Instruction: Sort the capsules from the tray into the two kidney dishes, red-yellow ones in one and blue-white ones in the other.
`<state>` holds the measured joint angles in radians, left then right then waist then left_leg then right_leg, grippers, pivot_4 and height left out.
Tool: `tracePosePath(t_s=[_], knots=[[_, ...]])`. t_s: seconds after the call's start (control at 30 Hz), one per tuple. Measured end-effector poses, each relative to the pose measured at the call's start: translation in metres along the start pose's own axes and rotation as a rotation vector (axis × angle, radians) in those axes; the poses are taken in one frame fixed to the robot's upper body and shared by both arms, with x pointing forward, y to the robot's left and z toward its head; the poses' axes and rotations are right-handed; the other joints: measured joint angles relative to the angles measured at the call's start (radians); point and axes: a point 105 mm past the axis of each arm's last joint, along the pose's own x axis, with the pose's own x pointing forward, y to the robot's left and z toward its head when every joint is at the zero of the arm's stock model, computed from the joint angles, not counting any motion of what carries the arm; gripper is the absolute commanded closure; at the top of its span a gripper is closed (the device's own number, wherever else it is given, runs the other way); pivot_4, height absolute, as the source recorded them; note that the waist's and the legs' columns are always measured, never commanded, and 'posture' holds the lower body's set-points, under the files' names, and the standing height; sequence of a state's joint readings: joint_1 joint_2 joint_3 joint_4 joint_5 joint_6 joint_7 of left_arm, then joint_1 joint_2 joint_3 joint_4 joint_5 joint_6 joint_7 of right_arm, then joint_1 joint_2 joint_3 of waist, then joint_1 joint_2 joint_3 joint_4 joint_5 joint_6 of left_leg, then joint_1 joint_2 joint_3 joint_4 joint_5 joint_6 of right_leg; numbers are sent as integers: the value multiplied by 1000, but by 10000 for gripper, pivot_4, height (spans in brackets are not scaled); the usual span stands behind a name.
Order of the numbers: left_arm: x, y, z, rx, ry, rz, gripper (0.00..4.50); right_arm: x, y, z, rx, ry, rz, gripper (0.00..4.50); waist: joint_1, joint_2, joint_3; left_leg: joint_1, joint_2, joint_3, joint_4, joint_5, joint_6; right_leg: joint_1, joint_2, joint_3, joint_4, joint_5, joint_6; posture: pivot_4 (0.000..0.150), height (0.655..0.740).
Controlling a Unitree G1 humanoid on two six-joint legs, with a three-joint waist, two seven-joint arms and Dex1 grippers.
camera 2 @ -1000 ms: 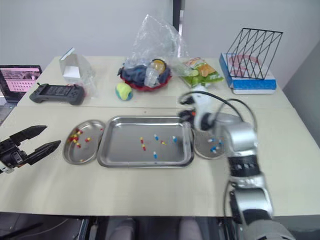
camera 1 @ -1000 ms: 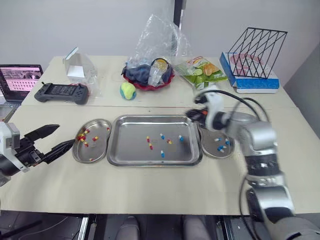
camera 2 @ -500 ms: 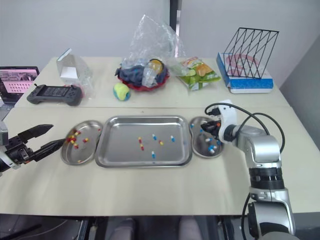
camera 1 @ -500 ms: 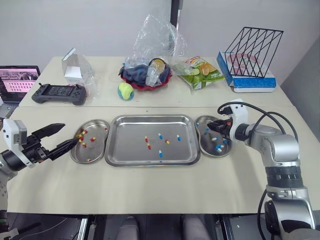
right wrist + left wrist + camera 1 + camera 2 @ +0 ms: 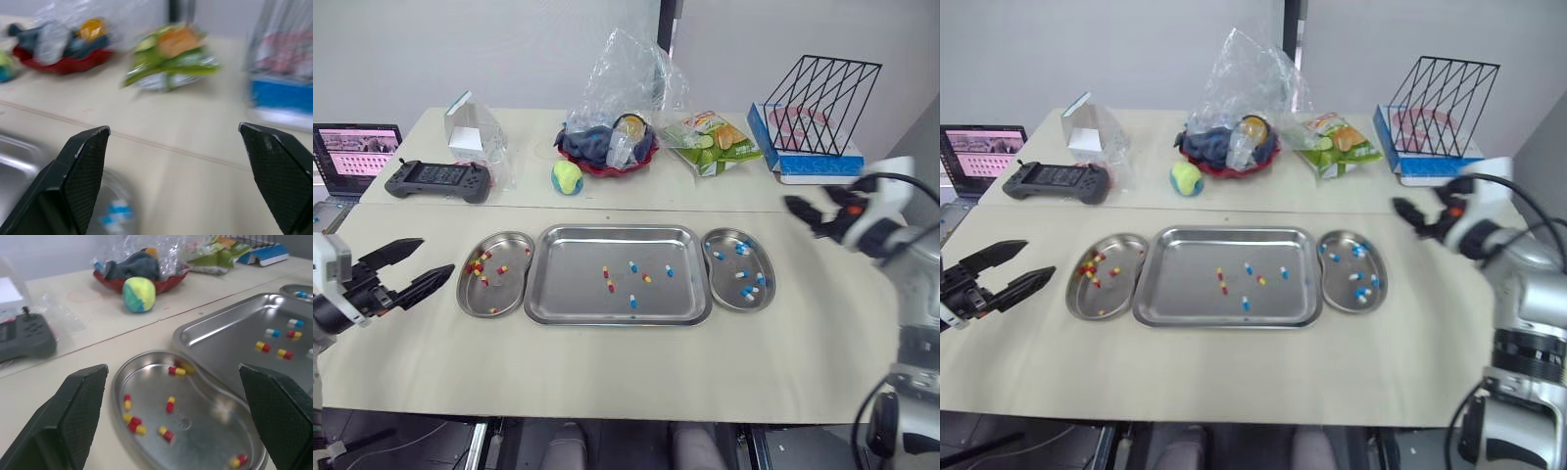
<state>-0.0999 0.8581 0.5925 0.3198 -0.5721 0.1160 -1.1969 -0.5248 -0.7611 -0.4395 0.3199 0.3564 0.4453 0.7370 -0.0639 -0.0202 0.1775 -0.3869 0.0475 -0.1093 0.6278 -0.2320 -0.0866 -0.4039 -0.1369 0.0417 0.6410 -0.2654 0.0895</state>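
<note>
Held left gripper [image 5: 435, 255] wide open near the left dish [image 5: 512, 294] — right gripper [image 5: 173, 128] open too, apart from the right dish [image 5: 728, 300].

It looks like a test lab set up in a plain office room, with bare grey walls [image 5: 460, 49], a long table [image 5: 607, 362] under a beige cover and an open laptop [image 5: 352, 157] at its edge. A steel tray [image 5: 617, 233] and kidney dishes [image 5: 509, 238] sit among unrelated props: a game controller [image 5: 437, 179], a ball [image 5: 567, 177], a snack bag [image 5: 713, 142] and a wire rack [image 5: 822, 93].
</note>
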Motion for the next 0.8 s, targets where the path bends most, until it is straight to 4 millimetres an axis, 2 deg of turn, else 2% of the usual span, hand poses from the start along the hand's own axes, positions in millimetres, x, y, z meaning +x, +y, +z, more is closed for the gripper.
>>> tracePosePath(t_s=[0.13, 0.23, 0.47, 0.8], knots=[[-19, 13, -12, 15, 24, 92, 0, -23, -29, -46, 112, 72, -63, 373, -9, 1, 0, 2, 0, 1, 0, 0, 0, 1, 0, 1, 1, 0, 0, 1500, 7380], [-30, 18, -18, 16, 31, 137, 0, -34, -38, -61, 90, 76, -108, 373, -15, 2, 1, 3, 0, 1, 0, 0, 0, 1, 0, 2, 2, 0, -1, 1500, 7380], [-36, 20, -20, 21, 39, 173, 0, -40, -45, -66, 20, 36, -142, 373, -8, 2, 1, 3, 0, 1, 0, 0, 0, 1, 0, 2, 2, 0, 0, 1500, 7380], [-38, 19, -20, 19, 38, 182, 0, -34, -40, -67, -37, 23, -124, 373, -7, 2, 0, 3, 0, 1, 0, 0, 0, 2, 0, 2, 2, 0, 0, 1500, 7380]])
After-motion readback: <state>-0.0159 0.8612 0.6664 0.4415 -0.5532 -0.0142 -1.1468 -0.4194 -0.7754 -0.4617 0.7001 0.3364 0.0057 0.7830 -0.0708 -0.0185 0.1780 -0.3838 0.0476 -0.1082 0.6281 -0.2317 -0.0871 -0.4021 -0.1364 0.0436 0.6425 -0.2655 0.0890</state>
